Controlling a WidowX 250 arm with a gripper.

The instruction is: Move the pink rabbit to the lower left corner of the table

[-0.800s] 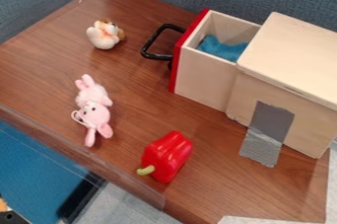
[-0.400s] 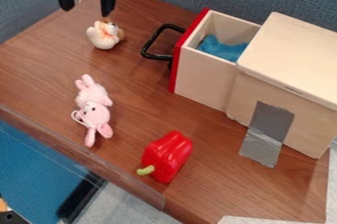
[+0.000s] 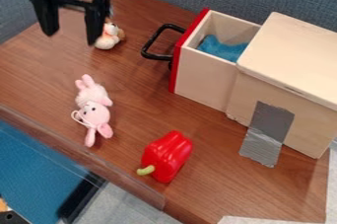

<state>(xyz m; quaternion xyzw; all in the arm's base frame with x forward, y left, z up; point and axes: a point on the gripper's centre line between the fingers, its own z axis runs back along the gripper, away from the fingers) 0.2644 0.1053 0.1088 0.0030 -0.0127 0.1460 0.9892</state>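
Note:
The black gripper [image 3: 70,38] hangs at the upper left of the view, open, its two fingers apart with nothing held between them. It is above and behind the pink rabbit [image 3: 94,109], well separated from it. The rabbit lies on the wooden table [image 3: 141,119] at left of centre, its ears pointing toward the front edge and a white string loop at its side.
A small plush toy [image 3: 109,37] sits partly behind the gripper's right finger. A red pepper [image 3: 167,156] lies near the front edge. On the right stands a wooden box [image 3: 289,60] with its drawer [image 3: 207,77] pulled out, a black handle and a blue cloth inside.
The gripper has come down from the top edge into the view, shifting slightly left, and now partly covers the small plush toy. The rabbit has not moved.

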